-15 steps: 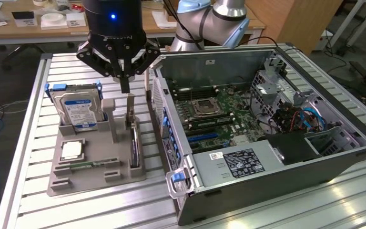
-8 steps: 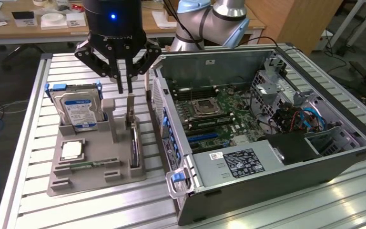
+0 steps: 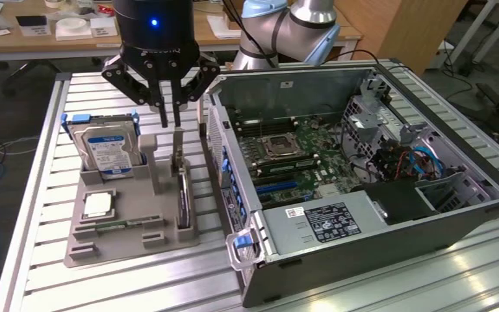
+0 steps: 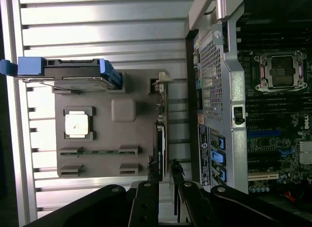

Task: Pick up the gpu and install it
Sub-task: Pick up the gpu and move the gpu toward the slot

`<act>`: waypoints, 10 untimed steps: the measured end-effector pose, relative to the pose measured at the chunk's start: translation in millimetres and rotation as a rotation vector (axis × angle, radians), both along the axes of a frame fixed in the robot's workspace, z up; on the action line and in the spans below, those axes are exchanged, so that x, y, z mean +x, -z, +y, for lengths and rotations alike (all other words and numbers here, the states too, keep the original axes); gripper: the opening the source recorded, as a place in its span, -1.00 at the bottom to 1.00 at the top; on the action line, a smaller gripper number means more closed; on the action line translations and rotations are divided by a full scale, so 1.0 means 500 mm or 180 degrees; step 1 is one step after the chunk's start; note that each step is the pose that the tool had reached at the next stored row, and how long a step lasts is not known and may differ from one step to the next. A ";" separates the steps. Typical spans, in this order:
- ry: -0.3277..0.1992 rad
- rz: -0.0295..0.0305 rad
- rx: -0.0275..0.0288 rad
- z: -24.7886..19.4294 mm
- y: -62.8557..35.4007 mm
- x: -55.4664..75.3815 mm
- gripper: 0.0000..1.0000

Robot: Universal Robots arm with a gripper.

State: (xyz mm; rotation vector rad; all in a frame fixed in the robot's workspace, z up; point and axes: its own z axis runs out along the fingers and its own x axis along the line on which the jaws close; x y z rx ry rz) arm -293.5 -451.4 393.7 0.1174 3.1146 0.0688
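Note:
The gpu (image 3: 182,195) stands on edge in the slot of the grey holder tray (image 3: 119,237) nearest the case, a thin dark card with a pale metal bracket at its top end. My gripper (image 3: 171,123) hangs above the card, well short of that top end, fingers pointing down and slightly open, a narrow gap between them and nothing gripped. In the wrist view the gpu (image 4: 161,134) shows edge-on, running in line with the gap of my gripper (image 4: 165,169). The fingertips (image 4: 176,166) sit just over the card's near end.
The tray also holds a silver hard drive (image 3: 104,149) in a blue bracket, a processor (image 3: 99,205) and a memory stick (image 3: 111,225). The open computer case (image 3: 362,260) lies to the exterior view's right, its motherboard (image 3: 293,156) exposed, its wall close to the gpu.

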 end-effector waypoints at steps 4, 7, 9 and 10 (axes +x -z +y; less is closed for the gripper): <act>0.0000 0.0000 0.0000 0.0000 0.000 0.000 -0.39; 0.0000 0.0000 0.0000 0.0000 0.000 0.000 -0.14; 0.0000 0.0000 0.0000 0.0000 0.000 0.000 -0.14; 0.0000 0.0000 0.0000 0.0000 0.000 0.000 -0.14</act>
